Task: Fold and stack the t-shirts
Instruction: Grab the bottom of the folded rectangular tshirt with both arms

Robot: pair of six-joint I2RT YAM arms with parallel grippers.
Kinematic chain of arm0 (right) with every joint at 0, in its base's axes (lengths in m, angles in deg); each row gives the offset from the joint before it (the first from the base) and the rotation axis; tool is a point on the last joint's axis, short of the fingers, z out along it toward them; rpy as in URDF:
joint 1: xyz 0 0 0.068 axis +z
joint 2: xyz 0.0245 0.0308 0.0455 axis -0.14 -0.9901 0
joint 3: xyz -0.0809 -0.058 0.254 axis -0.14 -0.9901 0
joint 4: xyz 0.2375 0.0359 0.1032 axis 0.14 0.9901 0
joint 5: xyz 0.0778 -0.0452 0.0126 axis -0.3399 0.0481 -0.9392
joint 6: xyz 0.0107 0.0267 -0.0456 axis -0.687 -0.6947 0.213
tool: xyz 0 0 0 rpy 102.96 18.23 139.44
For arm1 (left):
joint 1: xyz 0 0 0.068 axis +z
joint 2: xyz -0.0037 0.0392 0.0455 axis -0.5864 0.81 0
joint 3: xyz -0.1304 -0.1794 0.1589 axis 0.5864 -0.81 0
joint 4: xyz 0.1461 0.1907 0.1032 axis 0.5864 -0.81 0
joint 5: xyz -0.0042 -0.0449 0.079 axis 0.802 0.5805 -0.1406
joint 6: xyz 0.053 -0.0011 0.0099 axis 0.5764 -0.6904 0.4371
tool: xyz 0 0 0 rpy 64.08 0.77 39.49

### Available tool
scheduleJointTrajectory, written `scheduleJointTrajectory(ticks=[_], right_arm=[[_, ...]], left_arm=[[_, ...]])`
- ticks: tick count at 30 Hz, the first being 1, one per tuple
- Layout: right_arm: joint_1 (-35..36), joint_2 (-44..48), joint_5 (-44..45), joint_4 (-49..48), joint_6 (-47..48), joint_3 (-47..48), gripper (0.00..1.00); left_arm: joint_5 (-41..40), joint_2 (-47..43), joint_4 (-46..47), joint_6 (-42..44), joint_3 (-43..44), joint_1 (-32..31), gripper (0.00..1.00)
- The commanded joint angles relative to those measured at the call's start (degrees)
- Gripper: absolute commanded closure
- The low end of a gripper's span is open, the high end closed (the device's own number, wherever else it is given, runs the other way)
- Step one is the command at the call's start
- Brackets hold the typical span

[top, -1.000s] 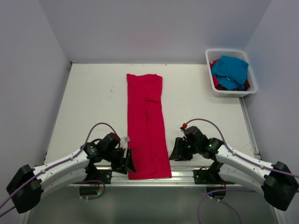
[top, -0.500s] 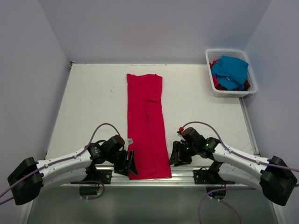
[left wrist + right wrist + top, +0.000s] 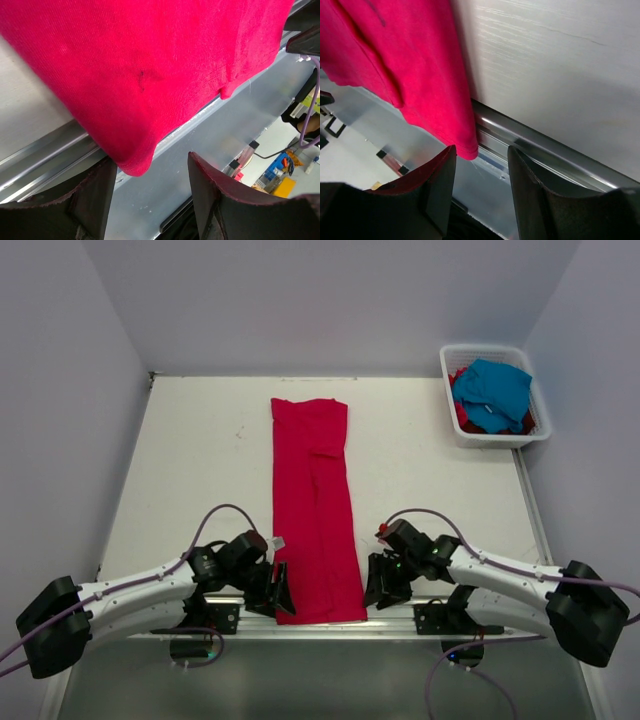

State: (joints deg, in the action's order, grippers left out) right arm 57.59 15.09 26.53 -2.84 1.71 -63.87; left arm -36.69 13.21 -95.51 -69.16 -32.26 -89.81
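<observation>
Now the crimson t-shirt (image 3: 313,505), folded into a long strip, lies down the middle of the counter (image 3: 200,460), hem drooping over the near edge. Left fingers (image 3: 215,200) and right fingers (image 3: 432,185) gape empty at its near corners; likely next, pinch both and fold toward the far edge.

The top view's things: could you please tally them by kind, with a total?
red t-shirt on the table: 1
turquoise t-shirt in the basket: 1
white basket: 1
grippers, left gripper and right gripper: 2
Total: 5, not counting half-hidden red cloth in the basket.
</observation>
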Motion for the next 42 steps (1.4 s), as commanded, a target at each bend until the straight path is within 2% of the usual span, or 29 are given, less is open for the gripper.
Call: scheduleJointTrajectory(ticks=[1,8,13,16,17,20,21,24,31,42], right_arm=[[1.35,-1.81,-3.29,-4.78,-2.27,-0.23,0.5],[3.02,-5.33,-3.72,-10.84,-3.94,-0.14,0.51],[4.07,-7.7,-3.99,-14.54,-5.7,-0.85,0.65],[4.95,-8.67,-3.99,-15.42,-6.31,-1.2,0.74],[5.21,-8.67,-3.99,-15.77,-6.66,-1.28,0.8],[5.74,-8.59,-3.73,-15.77,-7.02,-1.37,0.92],[5.83,-8.41,-3.64,-15.77,-7.02,-1.55,0.95],[5.92,-7.62,-3.29,-15.25,-7.28,-1.64,1.0],[5.92,-5.25,-2.23,-13.23,-6.76,-0.85,1.0],[5.92,-3.49,0.49,-8.48,-2.36,5.48,1.0]], left_arm=[[-4.09,-0.12,-0.27,-0.16,0.33,-0.49,0.37],[-4.61,-0.29,0.26,-0.86,0.07,-0.67,0.37],[-4.97,-1.26,-0.09,-1.3,-0.19,-0.85,0.37],[-5.23,-1.44,0.25,-1.56,-0.46,-0.85,0.39],[-5.32,-1.52,0.87,-1.83,-0.55,-0.85,0.41],[-5.05,-1.26,2.36,-2.0,-1.07,-0.93,0.58],[-4.97,-1.26,2.63,-2.09,-1.33,-1.02,0.73],[-5.14,-0.65,2.9,-2.0,-1.16,-1.2,1.0],[-6.02,-1.08,1.58,-1.65,0.15,-1.55,1.0],[-11.73,-2.32,-4.57,0.98,8.33,-1.72,1.0]])
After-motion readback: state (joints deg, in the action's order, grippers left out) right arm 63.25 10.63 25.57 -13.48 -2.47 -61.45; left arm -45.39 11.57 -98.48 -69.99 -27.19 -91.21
